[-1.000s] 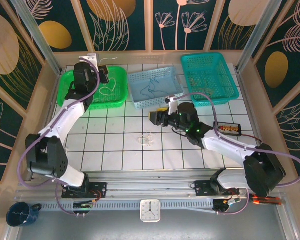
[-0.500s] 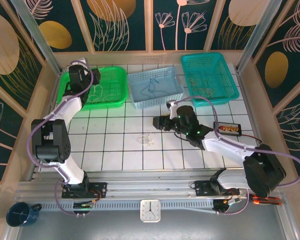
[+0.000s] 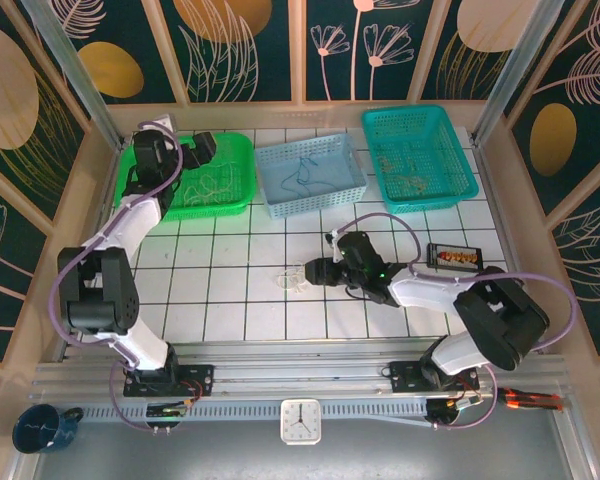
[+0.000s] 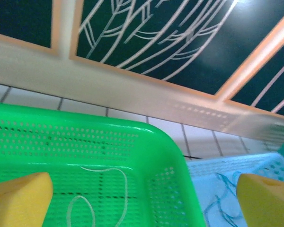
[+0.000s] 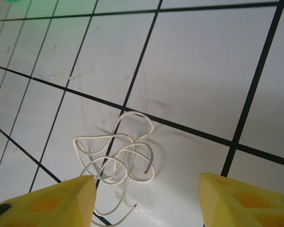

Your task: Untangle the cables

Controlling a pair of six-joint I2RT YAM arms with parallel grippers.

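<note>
The right end effector (image 5: 144,198) stood open over the white cables (image 5: 118,163) (the left end effector (image 4: 142,198) gaped empty above the green basket (image 4: 85,142)); closing could pinch several loops, tightening the tangle.

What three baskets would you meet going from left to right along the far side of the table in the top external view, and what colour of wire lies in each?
green basket with whitish wires → light blue basket with dark blue wires → teal basket with yellow-tan wires
</note>
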